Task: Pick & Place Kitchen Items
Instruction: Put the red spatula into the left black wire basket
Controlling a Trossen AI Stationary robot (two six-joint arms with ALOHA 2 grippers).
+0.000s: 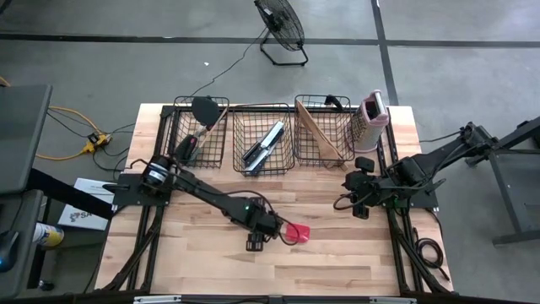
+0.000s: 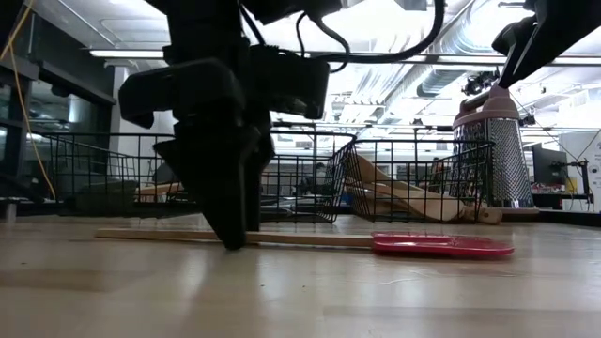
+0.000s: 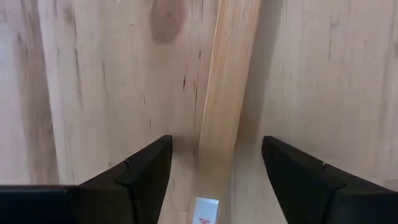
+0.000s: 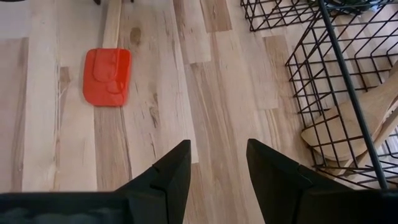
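Pale wood tabletop (image 1: 194, 253) carries the red-headed spatula (image 1: 295, 231); its handle runs straight between the left gripper (image 3: 216, 180)'s spread fingers, while the half-open right gripper (image 4: 217, 168) waits farther off

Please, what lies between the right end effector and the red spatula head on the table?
Only bare table. The right wrist view shows plain wood from the right end effector to the red spatula head.
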